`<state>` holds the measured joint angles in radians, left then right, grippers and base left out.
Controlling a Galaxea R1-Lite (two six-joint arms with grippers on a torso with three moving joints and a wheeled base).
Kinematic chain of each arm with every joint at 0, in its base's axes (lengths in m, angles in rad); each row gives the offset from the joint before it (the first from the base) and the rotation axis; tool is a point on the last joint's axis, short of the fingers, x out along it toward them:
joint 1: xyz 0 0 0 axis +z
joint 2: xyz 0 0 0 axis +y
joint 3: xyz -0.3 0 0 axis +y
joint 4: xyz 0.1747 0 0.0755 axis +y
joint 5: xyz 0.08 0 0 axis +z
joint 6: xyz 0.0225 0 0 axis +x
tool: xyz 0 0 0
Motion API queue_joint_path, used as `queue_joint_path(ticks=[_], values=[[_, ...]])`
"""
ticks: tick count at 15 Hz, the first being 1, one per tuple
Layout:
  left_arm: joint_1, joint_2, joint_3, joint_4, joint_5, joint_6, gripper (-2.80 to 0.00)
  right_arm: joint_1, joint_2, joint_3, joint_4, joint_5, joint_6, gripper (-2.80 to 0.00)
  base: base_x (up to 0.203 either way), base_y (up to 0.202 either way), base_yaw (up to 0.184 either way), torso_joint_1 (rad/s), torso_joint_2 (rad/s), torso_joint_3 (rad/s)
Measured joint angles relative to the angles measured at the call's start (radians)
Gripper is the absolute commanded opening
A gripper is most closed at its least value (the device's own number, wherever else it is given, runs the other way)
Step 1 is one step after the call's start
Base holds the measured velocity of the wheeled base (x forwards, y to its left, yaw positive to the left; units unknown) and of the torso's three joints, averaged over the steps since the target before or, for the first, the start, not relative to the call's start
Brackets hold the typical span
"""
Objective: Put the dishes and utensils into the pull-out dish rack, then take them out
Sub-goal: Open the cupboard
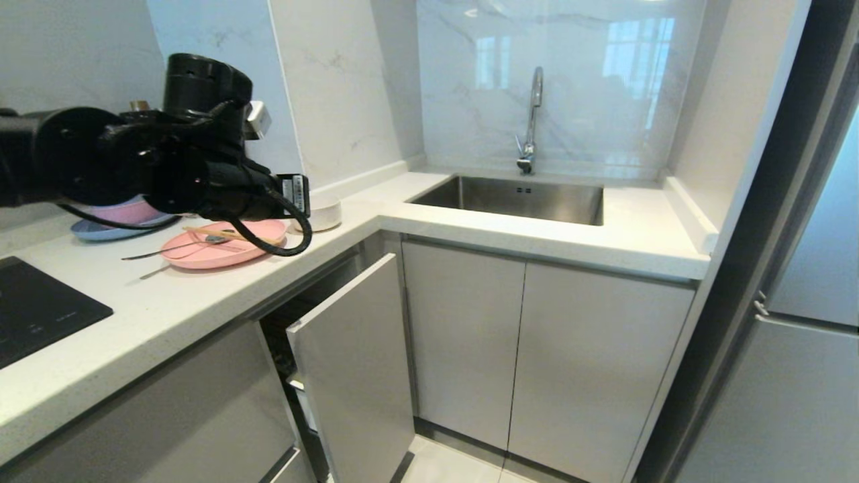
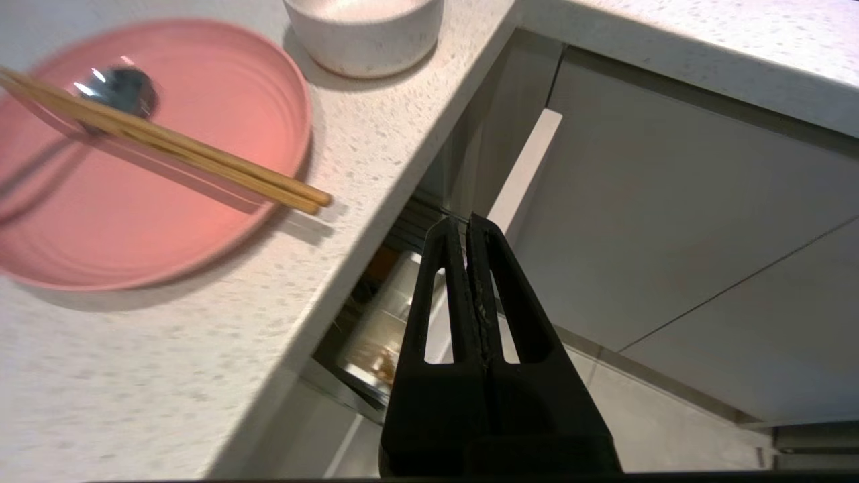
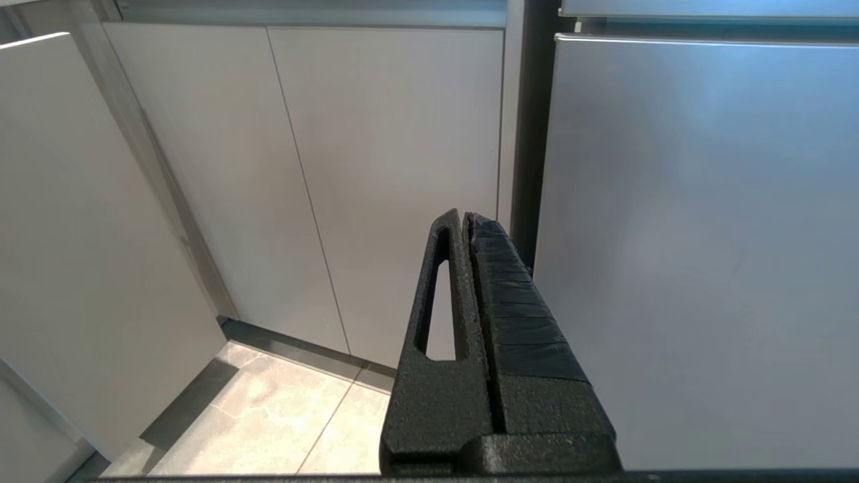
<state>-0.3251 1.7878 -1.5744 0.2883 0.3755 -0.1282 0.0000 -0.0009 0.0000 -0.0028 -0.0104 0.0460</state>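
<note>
The left gripper (image 2: 468,225) is seen with its jaws pressed flat together and nothing held, poised past the countertop (image 2: 201,376) edge above the gap where the pull-out dish rack (image 1: 349,365) stands only partly drawn out, its grey front angled away from the cabinet line. Just beside the gripper, on the counter, the pink plate (image 2: 154,208) is found with the chopsticks (image 2: 201,157) and the spoon (image 2: 117,90) laid across it, the white bowl (image 2: 366,33) a little beyond (nothing is loaded yet). The opening step is judged to be in hand, and the rack front must be hooked or pushed further out; the right gripper (image 3: 466,221), likewise closed and empty, is parked low by the cabinet doors.
</note>
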Motion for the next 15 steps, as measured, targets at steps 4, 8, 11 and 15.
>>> queue_joint_path(ticks=[4,8,11,15], values=[[-0.014,0.133,-0.137,0.173,0.044,-0.112,-2.80,0.000,0.000,0.000,0.000,0.000,0.000,-2.80,0.000,0.000,0.000,0.000,0.00,0.000],[-0.009,0.224,-0.200,0.270,0.096,-0.123,-2.80,0.000,0.000,0.000,0.000,0.000,0.000,-2.80,0.000,0.000,0.000,0.000,0.00,0.000],[0.008,0.277,-0.224,0.282,0.114,-0.116,-2.80,0.000,0.000,0.000,0.000,0.000,0.000,-2.80,0.000,0.000,0.000,0.000,0.00,0.000],[0.025,0.333,-0.238,0.282,0.107,-0.075,-2.80,0.000,0.000,0.000,0.000,0.001,0.000,-2.80,0.000,0.000,0.000,0.000,0.00,0.000]])
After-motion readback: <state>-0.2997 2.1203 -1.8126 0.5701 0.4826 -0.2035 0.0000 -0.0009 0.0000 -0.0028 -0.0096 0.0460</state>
